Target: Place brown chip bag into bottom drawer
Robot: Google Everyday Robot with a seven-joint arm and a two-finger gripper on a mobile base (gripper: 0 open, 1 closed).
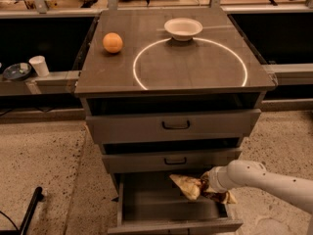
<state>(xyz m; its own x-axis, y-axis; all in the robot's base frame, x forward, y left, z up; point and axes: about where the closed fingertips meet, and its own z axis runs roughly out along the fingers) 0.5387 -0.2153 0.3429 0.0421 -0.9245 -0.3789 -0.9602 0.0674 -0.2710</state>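
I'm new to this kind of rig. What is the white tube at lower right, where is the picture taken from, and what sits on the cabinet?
The white tube is the robot's one arm, reaching in from the right. At its tip is the gripper, a two-finger clamp. It is shut on a chip bag and holds it over the open bottom drawer. The single camera looks down on the cabinet from in front and above. On the cabinet top lie an orange and a white bowl.
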